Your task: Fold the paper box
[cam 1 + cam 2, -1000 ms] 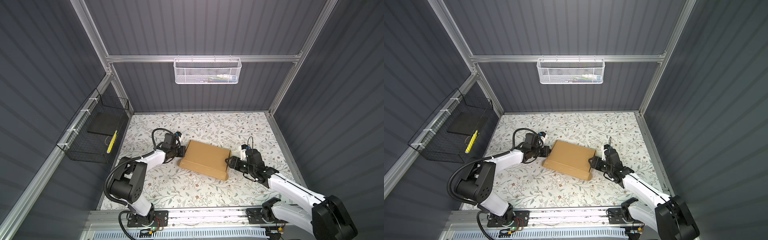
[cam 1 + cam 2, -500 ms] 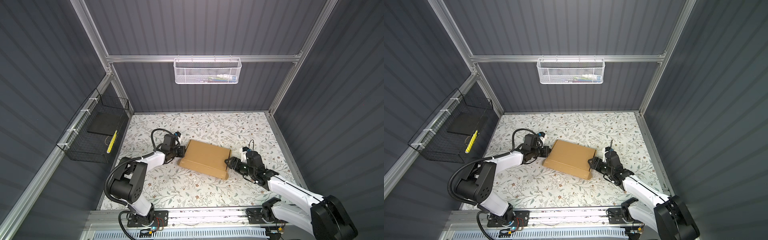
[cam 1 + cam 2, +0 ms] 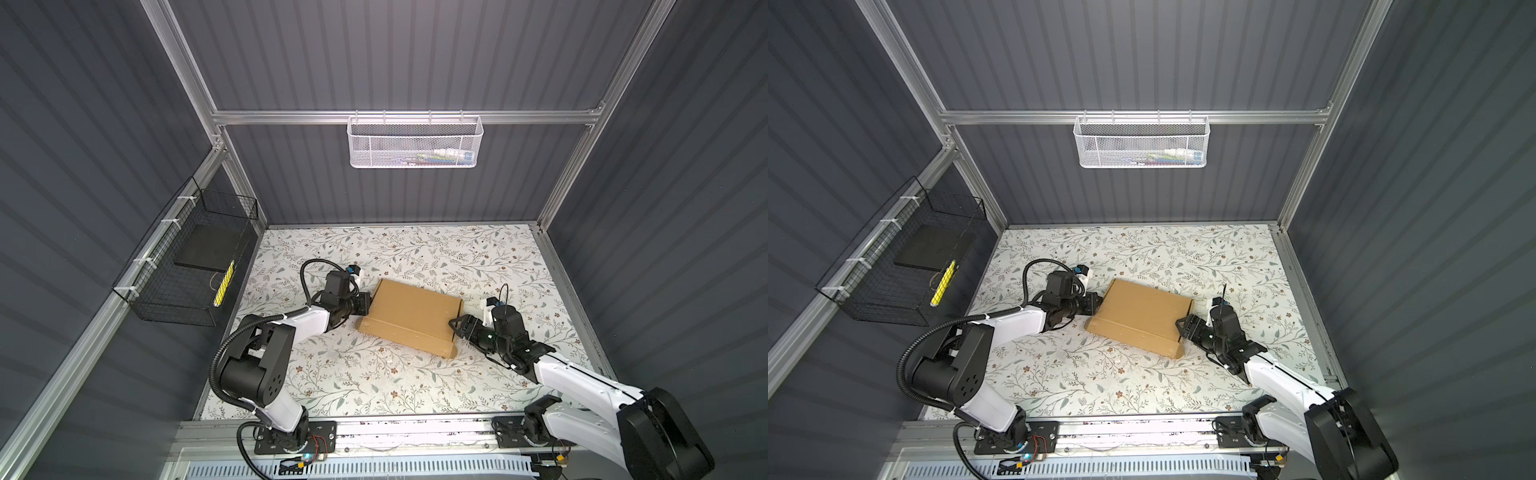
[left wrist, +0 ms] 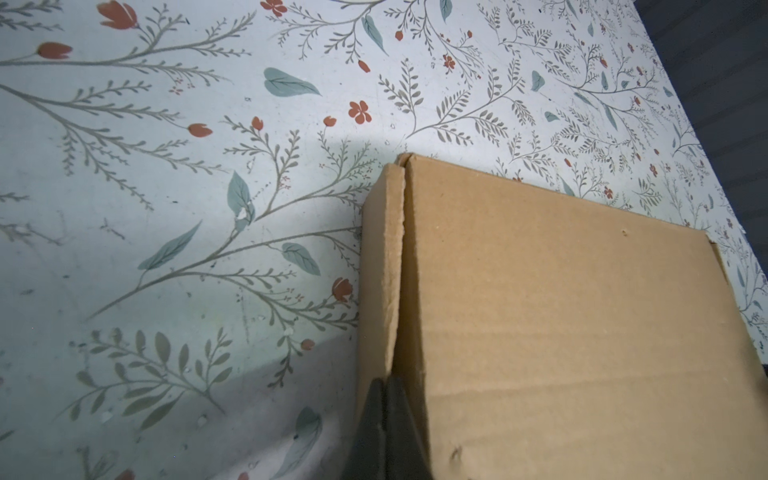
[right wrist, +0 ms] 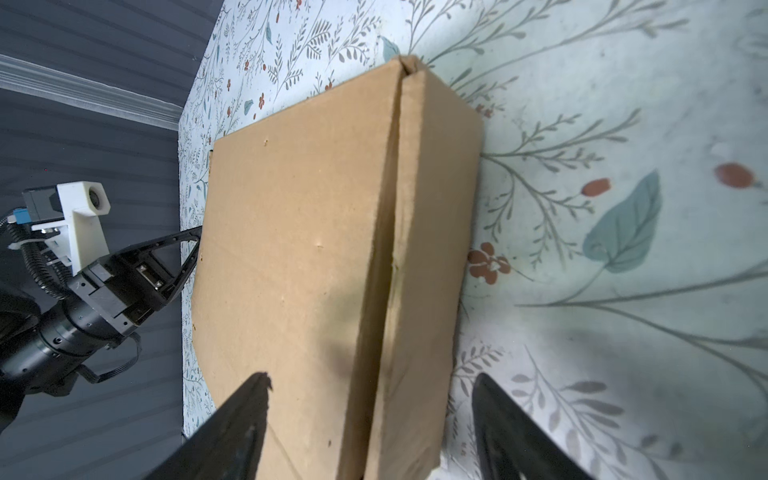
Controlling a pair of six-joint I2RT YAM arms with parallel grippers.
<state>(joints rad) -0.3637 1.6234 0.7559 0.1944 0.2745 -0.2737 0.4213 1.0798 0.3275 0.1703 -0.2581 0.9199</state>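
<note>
Cardboard box (image 3: 409, 320) with lid folded over but front flap not tucked in, lying flat and slightly skewed mid-table (image 3: 374, 374) on the floral surface, between the two arms in both top views. Left claw (image 3: 365, 303) closed, its tips together and touching the seam along the box's left edge. Right claw (image 3: 457, 326) open at the box's right end, one finger over the lid, one outside the side wall, not clamping.

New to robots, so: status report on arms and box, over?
Left gripper shut at edge of paper box. Right gripper open, at opposite end. Box lid down, flat. Nothing blocking.
</note>
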